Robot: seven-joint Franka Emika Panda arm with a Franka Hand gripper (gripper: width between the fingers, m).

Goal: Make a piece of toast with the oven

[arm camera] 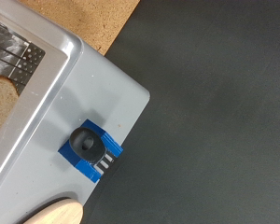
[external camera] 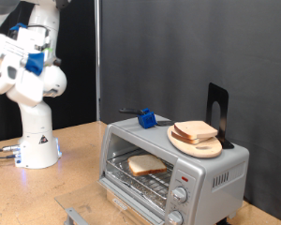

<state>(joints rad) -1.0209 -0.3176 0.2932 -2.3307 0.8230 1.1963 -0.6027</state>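
Note:
The silver-grey oven (external camera: 192,173) stands on the wooden table at the exterior view's lower right. Its door (external camera: 80,215) appears folded down. The piece of toast (external camera: 147,165) lies on the wire rack inside. My gripper (external camera: 7,58) is raised at the exterior view's upper left, far from the oven and touching nothing; its fingers cannot be made out. The wrist view shows no fingers. It looks down on the oven's top (arm camera: 56,112) and a corner of the rack (arm camera: 9,56).
On the oven's top sit a blue block with a black handle (external camera: 147,118) (arm camera: 89,149), a round wooden plate with two stacked bread slices (external camera: 197,136) (arm camera: 56,213) and a black stand (external camera: 217,112). The robot base (external camera: 37,145) stands left of the oven. A dark curtain hangs behind.

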